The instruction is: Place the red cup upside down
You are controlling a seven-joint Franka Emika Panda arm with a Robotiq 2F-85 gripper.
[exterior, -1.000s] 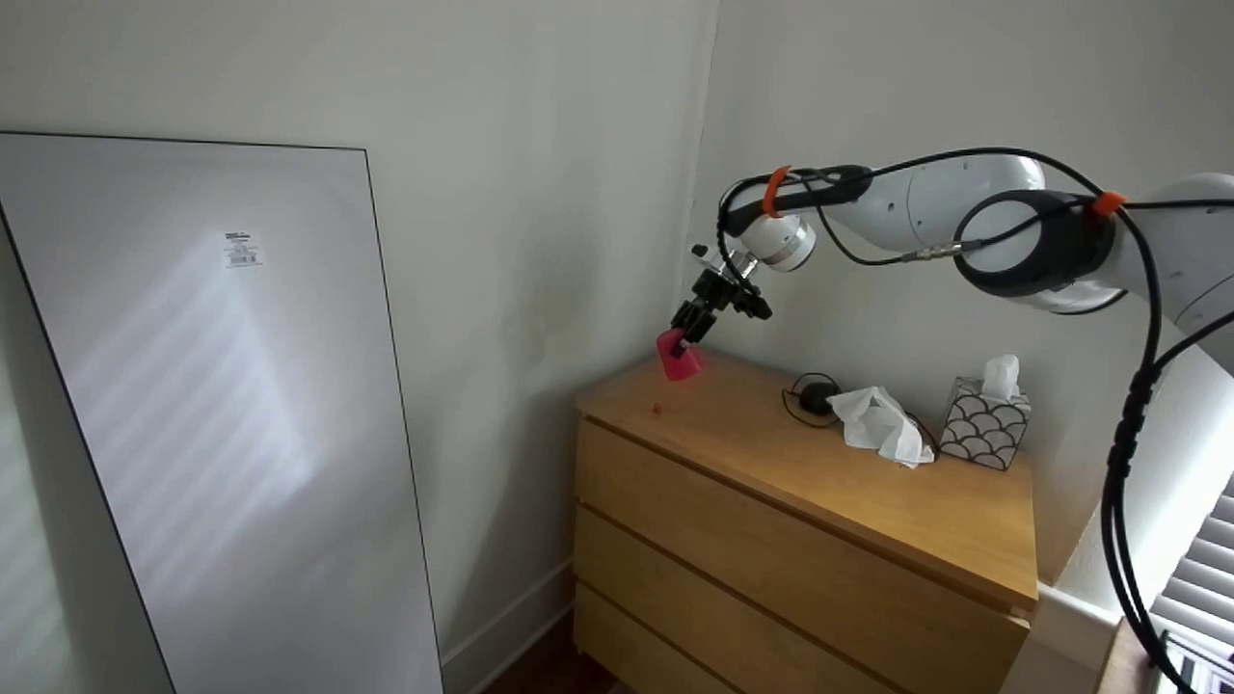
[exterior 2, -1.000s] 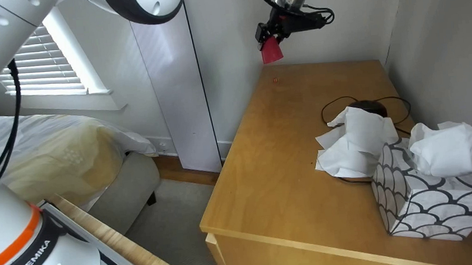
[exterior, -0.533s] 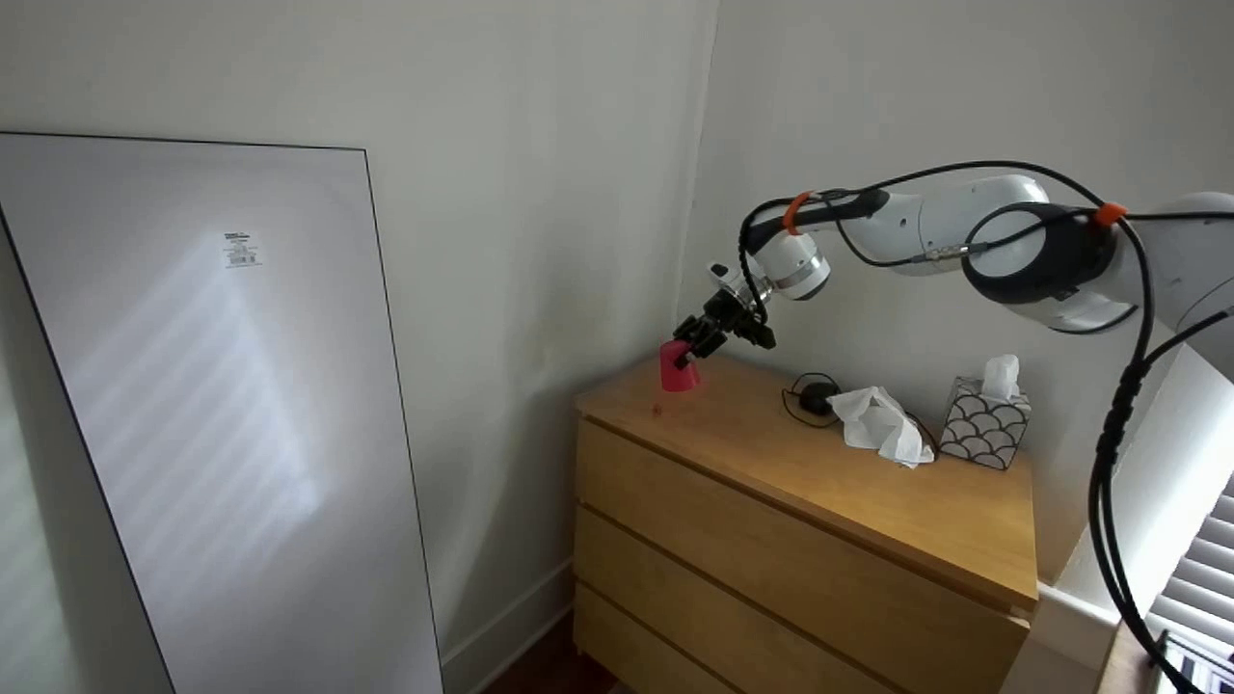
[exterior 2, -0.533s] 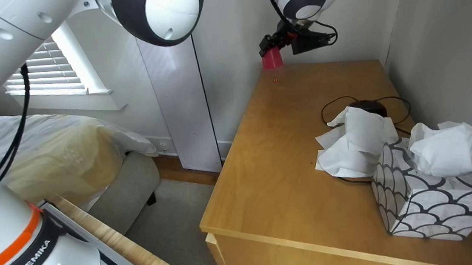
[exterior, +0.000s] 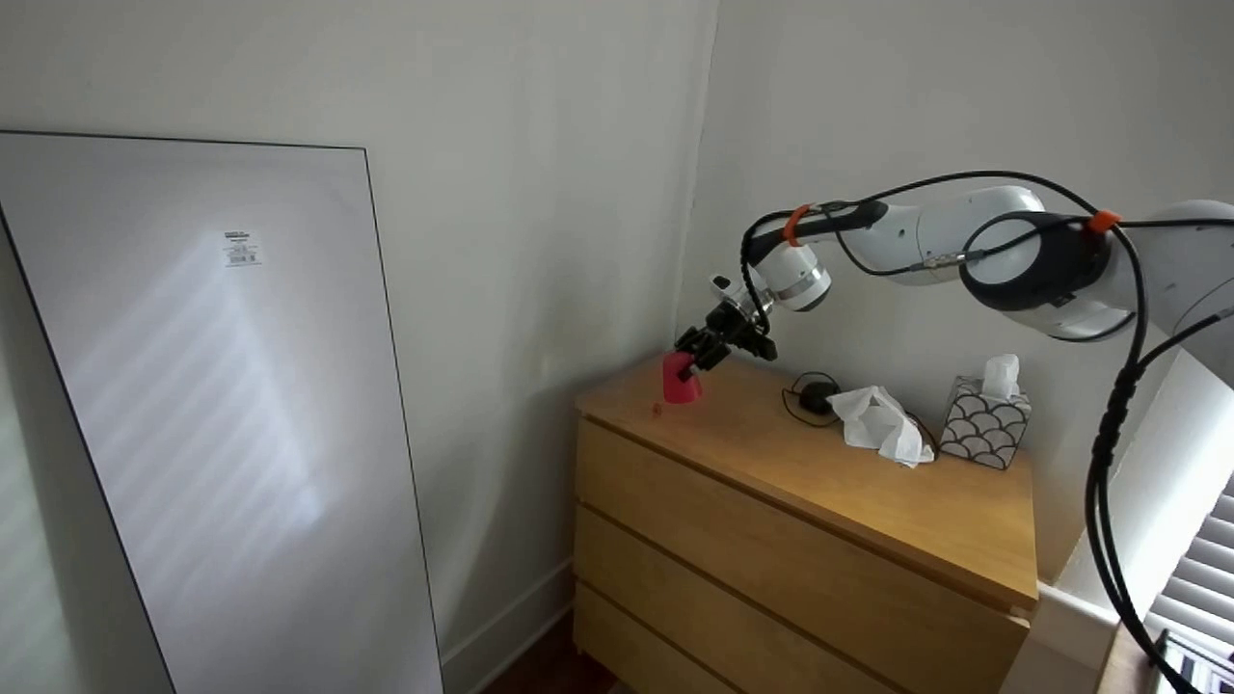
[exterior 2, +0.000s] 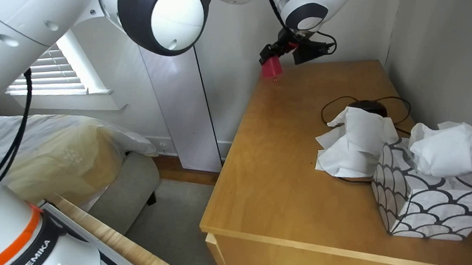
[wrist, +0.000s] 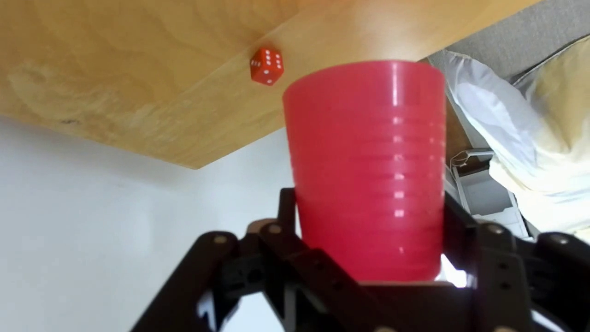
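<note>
A cup (exterior 2: 271, 67) between fingers (exterior 2: 266, 52) at upper centre in an exterior view; tissue box (exterior 2: 443, 210) on dresser (exterior 2: 265, 177), lower right.

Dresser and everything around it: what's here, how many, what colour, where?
dresser: one, brown, room corner
cup: one, red, wide end down, in jaws
die: one, red, on dresser
tissue box: one, white-grey, on dresser
tissue bundle: one, white, beside box
cabled gadget: one, black, beside bundle
panel: one, grey, against wall
bed: one, white-yellow, apart from dresser
blinds: count unclear, white, near bed
robot arm: one, mostly white, over dresser
jaws: one pair, black, gripping cup
</note>
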